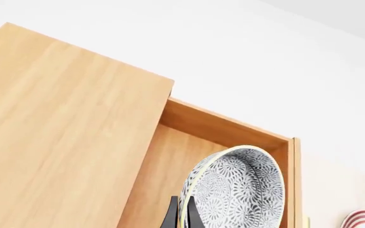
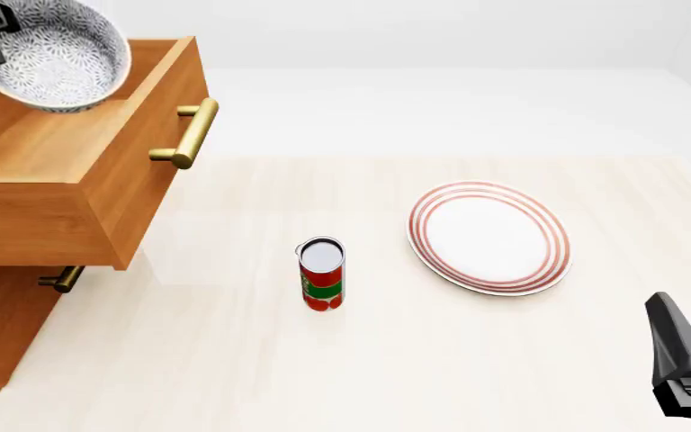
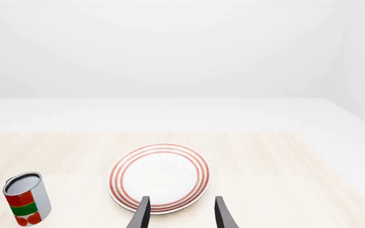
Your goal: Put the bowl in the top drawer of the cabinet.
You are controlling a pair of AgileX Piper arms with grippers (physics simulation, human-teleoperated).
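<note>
Nearest, the right gripper (image 3: 179, 213) stood idle with fingers narrowly parted and nothing between them, well to the right of the orange-brown wooden cabinet (image 2: 10, 306), with a red-and-green tin can (image 2: 320, 274) and a flat white plate with red rings (image 2: 489, 236) on the pale table (image 2: 262, 360) between. Farther off, the left gripper (image 1: 180, 214) pinched the rim of the round deep white bowl with dark floral pattern (image 2: 58, 54), held tilted above the pulled-out top drawer (image 2: 76, 193) of that cabinet. Risk judged: released so tilted, the bowl could strike the drawer's wall and tip or roll.
</note>
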